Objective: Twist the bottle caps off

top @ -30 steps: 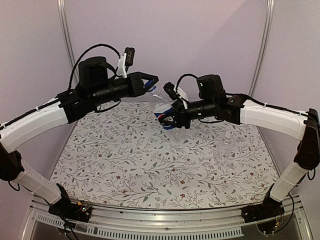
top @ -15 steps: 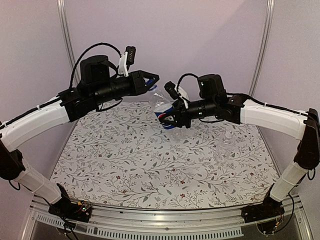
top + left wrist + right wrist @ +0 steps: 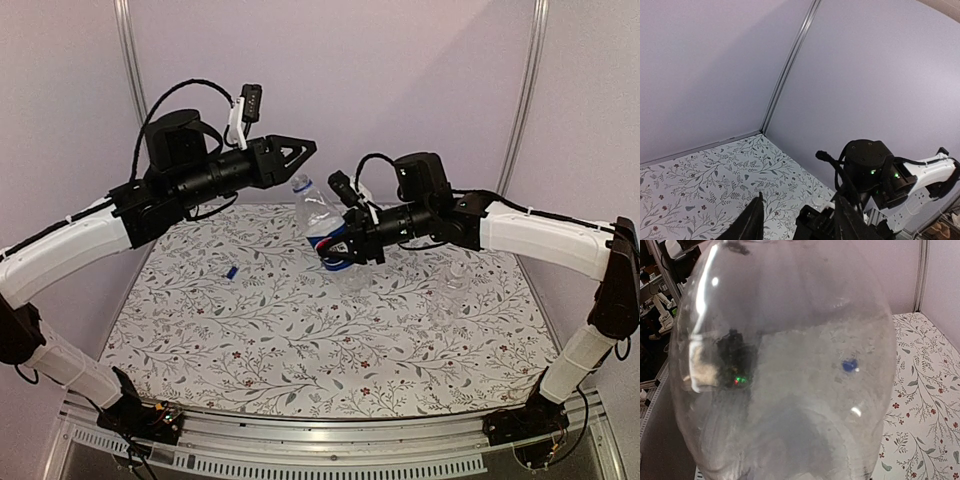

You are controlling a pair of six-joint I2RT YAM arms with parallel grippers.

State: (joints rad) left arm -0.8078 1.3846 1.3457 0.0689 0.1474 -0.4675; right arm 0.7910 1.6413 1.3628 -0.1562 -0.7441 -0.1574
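Note:
My right gripper [image 3: 340, 250] is shut on the Pepsi bottle [image 3: 322, 222] at its blue label and holds it tilted above the table. The bottle's neck [image 3: 299, 185] points up-left and is uncapped, with only a blue ring on it. The blue cap [image 3: 231, 271] is still moving at the left. My left gripper [image 3: 305, 150] is open and empty, above and just left of the neck; in its wrist view [image 3: 799, 200] nothing is between the fingers. The bottle [image 3: 790, 365] fills the right wrist view, with the blue cap [image 3: 849, 365] seen through it. The plain bottle [image 3: 455, 277] stands faintly visible at the right; its cap is unclear.
The floral tablecloth [image 3: 300, 340] covers the table. Lilac walls with metal posts [image 3: 128, 60] close the back and sides. The right arm [image 3: 870, 165] shows in front of the left wrist camera.
My left gripper has opened and lifted away from the bottle neck. The blue cap has dropped to the table at the left. The bottle now tilts a little lower.

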